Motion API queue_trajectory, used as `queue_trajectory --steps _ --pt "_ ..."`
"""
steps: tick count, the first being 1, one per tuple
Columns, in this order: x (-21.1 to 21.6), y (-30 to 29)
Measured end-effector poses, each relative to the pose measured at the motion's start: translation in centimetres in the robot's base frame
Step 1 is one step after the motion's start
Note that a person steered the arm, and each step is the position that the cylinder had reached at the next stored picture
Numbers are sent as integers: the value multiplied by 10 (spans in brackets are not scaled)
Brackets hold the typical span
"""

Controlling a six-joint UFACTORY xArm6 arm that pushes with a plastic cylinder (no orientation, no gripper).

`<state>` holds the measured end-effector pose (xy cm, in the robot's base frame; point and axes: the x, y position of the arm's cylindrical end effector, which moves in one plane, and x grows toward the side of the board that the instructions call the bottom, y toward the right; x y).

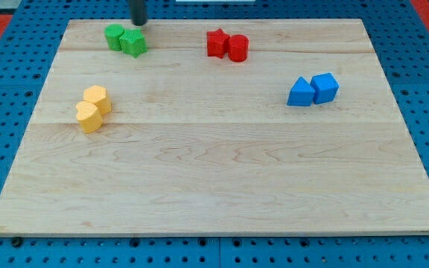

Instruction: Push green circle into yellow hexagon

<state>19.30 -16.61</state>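
Note:
The green circle [114, 36] lies near the view's top left on the wooden board, touching a green star [134, 43] on its right. The yellow hexagon [96, 98] lies lower at the view's left, touching a yellow heart [89, 117] just below it. My tip [138, 23] is at the board's top edge, just above the green star and up and to the right of the green circle. It is far from the yellow hexagon. Whether it touches the star cannot be told.
A red star [217, 42] and a red circle [237, 48] touch each other at the view's top middle. A blue triangle [300, 92] and a blue cube [325, 87] sit together at the right. The wooden board [222, 186] lies on a blue pegboard surface.

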Motion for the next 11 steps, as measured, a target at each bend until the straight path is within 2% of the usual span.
queue_trajectory --steps 1,3,4,6,7,8,9,10,11 --pt "22 0" --pt "105 -4" --pt "131 -1" --pt "60 6" --pt "57 -5" --pt "68 -8" --pt "73 -46" --pt "85 -59" --pt "114 -58"
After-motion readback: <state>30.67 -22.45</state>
